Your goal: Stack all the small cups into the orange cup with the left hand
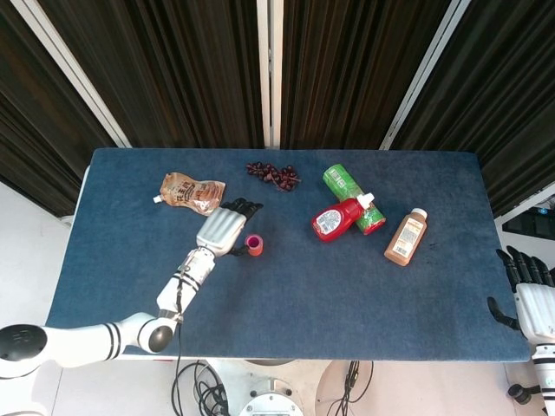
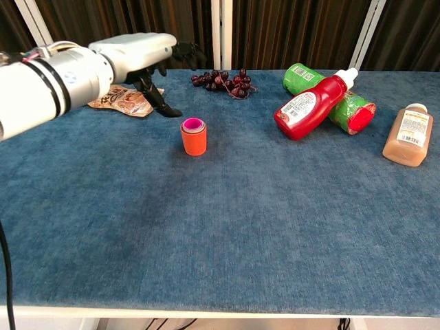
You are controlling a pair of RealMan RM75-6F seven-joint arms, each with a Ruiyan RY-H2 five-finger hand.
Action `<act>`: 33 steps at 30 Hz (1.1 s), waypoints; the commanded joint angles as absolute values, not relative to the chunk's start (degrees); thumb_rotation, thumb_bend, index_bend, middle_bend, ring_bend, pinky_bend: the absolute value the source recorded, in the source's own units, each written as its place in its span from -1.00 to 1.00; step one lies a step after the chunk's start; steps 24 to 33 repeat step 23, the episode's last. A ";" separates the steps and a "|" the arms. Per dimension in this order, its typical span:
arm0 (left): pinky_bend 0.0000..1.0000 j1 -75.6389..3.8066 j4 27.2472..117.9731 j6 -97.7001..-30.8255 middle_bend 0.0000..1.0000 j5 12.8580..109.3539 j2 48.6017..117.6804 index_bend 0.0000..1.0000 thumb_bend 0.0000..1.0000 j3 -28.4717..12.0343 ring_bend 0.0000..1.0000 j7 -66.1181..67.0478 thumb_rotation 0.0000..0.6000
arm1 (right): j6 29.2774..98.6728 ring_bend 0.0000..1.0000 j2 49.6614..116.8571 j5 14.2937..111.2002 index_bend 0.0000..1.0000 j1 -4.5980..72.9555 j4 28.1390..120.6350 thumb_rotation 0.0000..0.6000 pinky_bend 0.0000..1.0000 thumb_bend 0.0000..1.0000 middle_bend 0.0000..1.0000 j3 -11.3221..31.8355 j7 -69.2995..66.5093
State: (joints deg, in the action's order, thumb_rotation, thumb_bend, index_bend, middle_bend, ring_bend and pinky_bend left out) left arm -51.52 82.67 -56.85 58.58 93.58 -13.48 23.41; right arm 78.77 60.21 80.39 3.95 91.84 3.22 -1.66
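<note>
Robot lab test bench: blue felt table (image 2: pixel 240 234), dark pleated curtains (image 1: pixel 191 69), loose cables (image 1: pixel 195 377).

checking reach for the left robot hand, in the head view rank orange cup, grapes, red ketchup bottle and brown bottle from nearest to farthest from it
Measured from the left robot hand in the head view:
1. Orange cup, just to its right, pink cup nested inside.
2. Grapes, at the back of the table, past the hand.
3. Red ketchup bottle, right of centre, lying against a green can.
4. Brown bottle, farthest right.
</note>
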 commanded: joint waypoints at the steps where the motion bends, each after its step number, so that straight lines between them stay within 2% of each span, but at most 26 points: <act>1: -0.61 -44.04 91.05 -69.26 -0.74 64.45 87.42 -0.77 -0.79 -10.75 -0.90 24.40 1.00 | 79.31 -1.00 60.29 81.93 -1.00 3.99 91.46 1.00 -1.00 -0.35 -1.00 2.83 -1.90; 6: -0.76 -31.60 94.54 -84.48 -0.82 75.82 79.99 -0.81 -0.86 -2.39 -0.98 17.04 1.00 | 82.65 -1.00 61.47 88.41 -1.00 3.96 88.17 1.00 -1.00 -0.45 -1.00 1.52 -3.63; 10: -0.83 -23.71 90.09 -92.26 -0.86 82.68 76.19 -0.82 -0.86 3.98 -1.00 13.21 1.00 | 86.23 -1.00 63.40 91.73 -1.00 3.36 84.95 1.00 -1.00 -0.47 -1.00 1.11 -3.29; 14: -0.90 -18.44 87.24 -95.03 -0.97 84.72 73.93 -0.85 -0.86 7.98 -1.00 16.13 1.00 | 87.40 -1.00 64.46 92.07 -1.00 2.94 84.32 1.00 -1.00 -0.48 -1.00 1.10 -1.62; 21: -0.93 -15.10 89.81 -92.06 -1.00 82.03 70.02 -0.88 -0.86 7.79 -1.00 10.35 1.00 | 88.10 -1.00 64.40 93.53 -1.00 3.32 86.37 1.00 -1.00 -0.47 -1.00 1.09 2.34; 33: -0.93 -14.78 89.50 -91.10 -1.00 82.17 69.76 -0.88 -0.86 7.49 -1.00 9.46 1.00 | 88.09 -1.00 64.25 93.46 -1.00 3.32 87.26 1.00 -1.00 -0.47 -1.00 1.12 3.29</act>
